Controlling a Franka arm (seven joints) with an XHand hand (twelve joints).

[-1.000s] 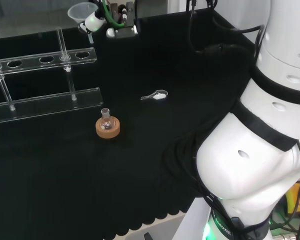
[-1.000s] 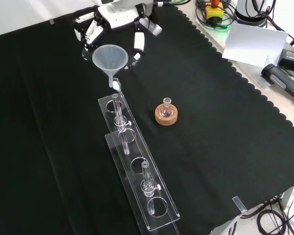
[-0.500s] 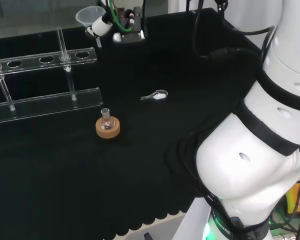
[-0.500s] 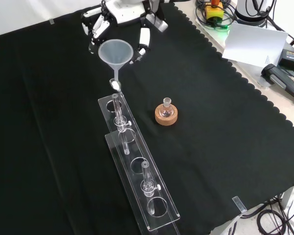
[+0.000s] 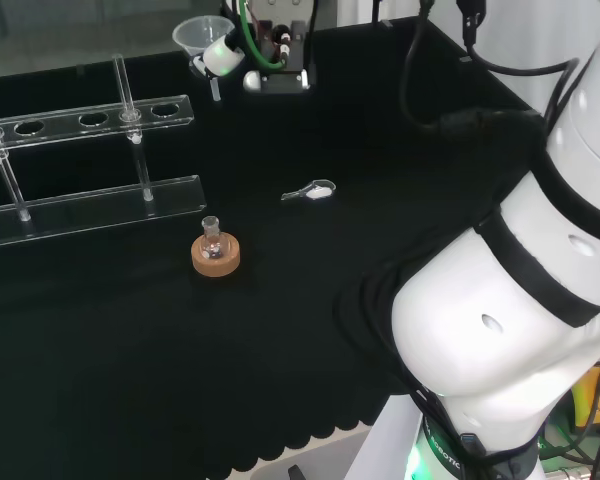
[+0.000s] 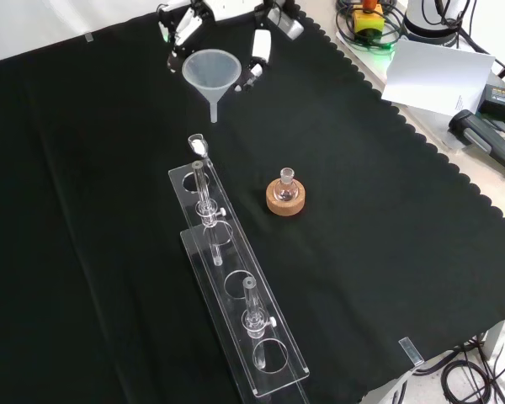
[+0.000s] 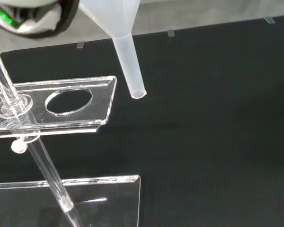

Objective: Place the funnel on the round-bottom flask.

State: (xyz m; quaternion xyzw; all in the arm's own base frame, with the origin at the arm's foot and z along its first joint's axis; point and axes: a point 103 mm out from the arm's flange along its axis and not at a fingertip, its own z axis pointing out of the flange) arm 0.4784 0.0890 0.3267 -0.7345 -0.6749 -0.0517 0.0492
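A clear plastic funnel [image 5: 202, 35] hangs above the cloth at the far end of the bench, spout down, with the hand [image 5: 270, 75] shut on its cone. From the front, the hand [image 6: 236, 8] sits at the top edge with fingers [image 6: 259, 46] on either side of the funnel [image 6: 210, 71]. The wrist view has the funnel's spout [image 7: 128, 61] close up, in the air over the cloth past the rack's end. The small round-bottom flask [image 5: 213, 238] stands upright on a cork ring [image 5: 216, 260] mid-bench; in the front view the flask [image 6: 285, 187] is below and right of the funnel.
A long clear two-tier rack [image 5: 90, 115] holding thin glass tubes lies left of the flask in the head view, and its end plate [image 7: 61, 101] is near the spout. A small scoop [image 5: 312, 191] lies on the cloth. Papers and cables [image 6: 438, 71] sit beyond the cloth's scalloped edge.
The hand has carried the funnel rightward in the head view, up and right in the front view, away from the rack's end. Flask, rack and scoop have not moved.
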